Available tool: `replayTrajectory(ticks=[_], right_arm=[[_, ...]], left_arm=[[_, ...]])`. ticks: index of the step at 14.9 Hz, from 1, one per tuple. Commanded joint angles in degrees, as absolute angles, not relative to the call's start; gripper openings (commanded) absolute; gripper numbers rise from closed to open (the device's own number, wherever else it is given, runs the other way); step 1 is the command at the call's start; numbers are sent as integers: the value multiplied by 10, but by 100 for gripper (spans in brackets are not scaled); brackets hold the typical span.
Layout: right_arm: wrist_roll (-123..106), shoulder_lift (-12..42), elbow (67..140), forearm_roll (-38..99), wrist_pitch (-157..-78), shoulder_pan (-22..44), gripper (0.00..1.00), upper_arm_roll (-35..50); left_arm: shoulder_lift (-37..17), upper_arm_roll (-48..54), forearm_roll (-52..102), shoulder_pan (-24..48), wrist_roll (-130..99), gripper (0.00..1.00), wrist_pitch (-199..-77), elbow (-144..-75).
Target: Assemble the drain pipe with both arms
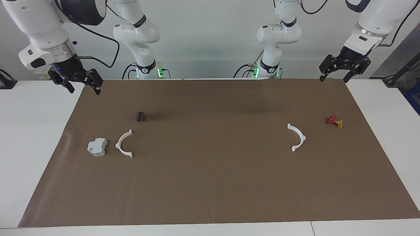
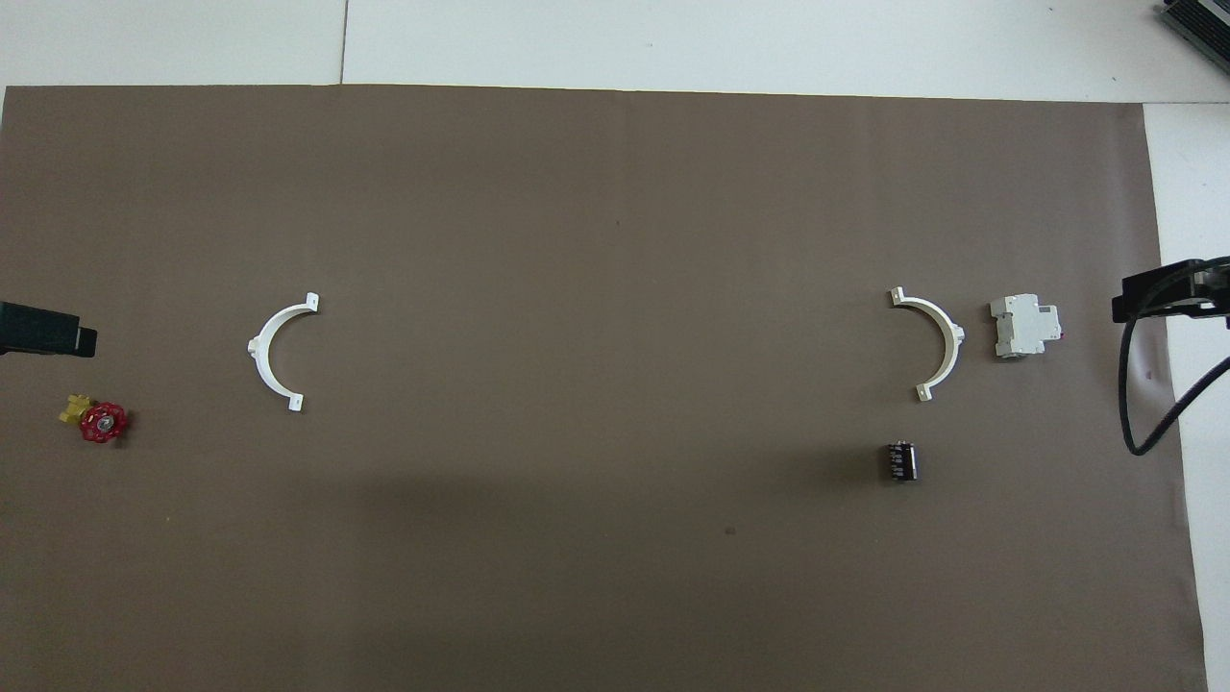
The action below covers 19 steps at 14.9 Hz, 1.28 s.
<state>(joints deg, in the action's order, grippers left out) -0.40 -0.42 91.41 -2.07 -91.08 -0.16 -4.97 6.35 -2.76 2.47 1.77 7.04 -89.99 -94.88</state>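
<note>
Both half-rings lie flat and well apart, one half-ring (image 1: 124, 144) beside the grey box (image 1: 97, 146), the other half-ring (image 1: 297, 137) near the red valve (image 1: 334, 121), while left gripper (image 1: 344, 67) and right gripper (image 1: 76, 80) hang open-fingered and empty (seemingly poised to take one each).

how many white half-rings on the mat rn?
2. One half-ring lies beside the grey box, toward the right arm's end. The other half-ring lies toward the left arm's end, near the red valve. None hidden.

A plain brown paper mat (image 1: 210, 183) covers the white table (image 1: 29, 131). Both thin plastic half-rings (image 1: 124, 143) (image 1: 297, 137) are white. The blocky box (image 1: 97, 146) is grey-white, the small ribbed cylinder (image 1: 140, 116) black, the little valve (image 1: 334, 121) red-and-yellow.
</note>
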Motion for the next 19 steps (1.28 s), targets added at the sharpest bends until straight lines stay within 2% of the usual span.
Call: replayTrajectory(ticks=[1,6,9,11,14,19], right_arm=[[8,-8,915,-25,-916,-3,100,-46],[5,-16,938,-25,-929,-4,100,-46],[-21,-52,1038,-25,-1032,-10,100,-47],[-62,-46,1086,-24,-1084,-13,100,-47],[-103,0,1141,1,-1189,-11,100,-47],[-188,126,1144,32,-1325,-4,100,-46]], left_arm=[[56,-24,30,10,70,100,-890,-935],[56,-24,30,10,71,100,-890,-936],[57,-24,30,10,71,100,-890,-939],[57,-24,30,10,71,100,-890,-940],[57,-24,30,10,71,100,-890,-940],[57,-25,29,10,72,100,-890,-940]])
